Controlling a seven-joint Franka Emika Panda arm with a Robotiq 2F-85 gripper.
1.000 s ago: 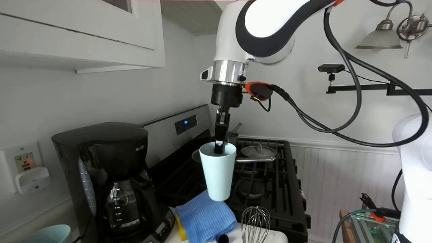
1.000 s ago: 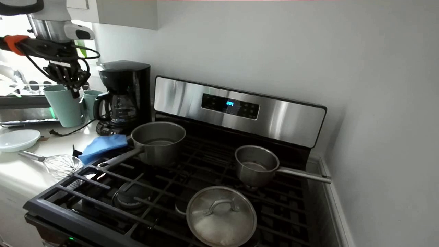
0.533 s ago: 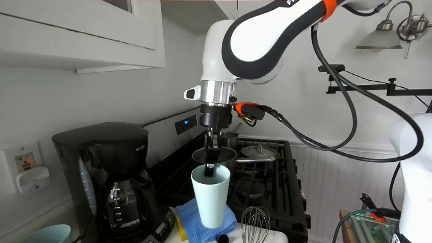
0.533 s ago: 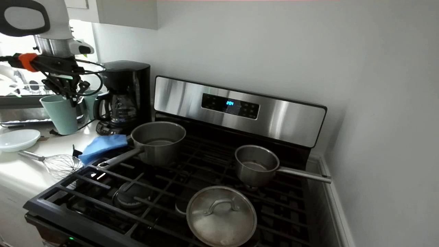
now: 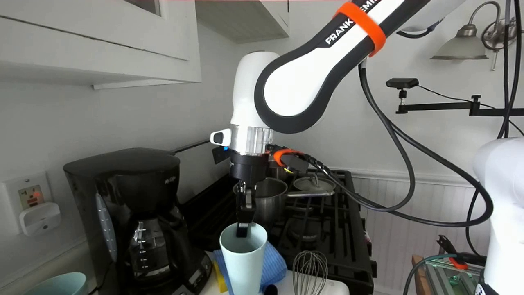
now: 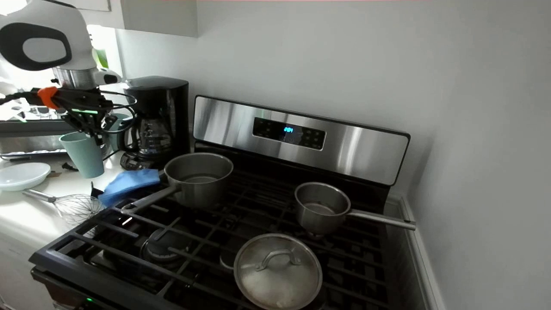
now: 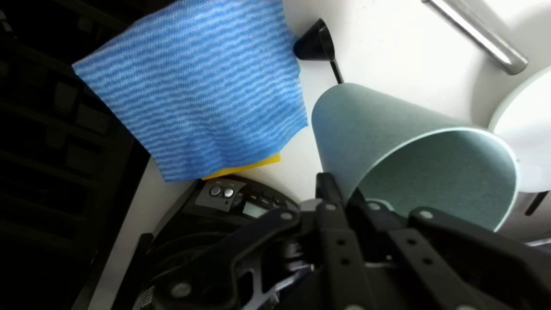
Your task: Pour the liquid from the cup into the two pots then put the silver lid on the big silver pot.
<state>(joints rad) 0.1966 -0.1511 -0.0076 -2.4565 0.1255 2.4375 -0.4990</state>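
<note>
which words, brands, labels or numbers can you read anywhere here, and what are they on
"FRANK", on the robot arm, in an exterior view; past the orange band come more letters, seemingly "EM", cut off at the picture's edge.
Stove display: blue digits, too blurred to read surely.
Coffee maker: brand mark, too small to read.
Its control panel: tiny marks, unreadable.
Cup: no text seen.
</note>
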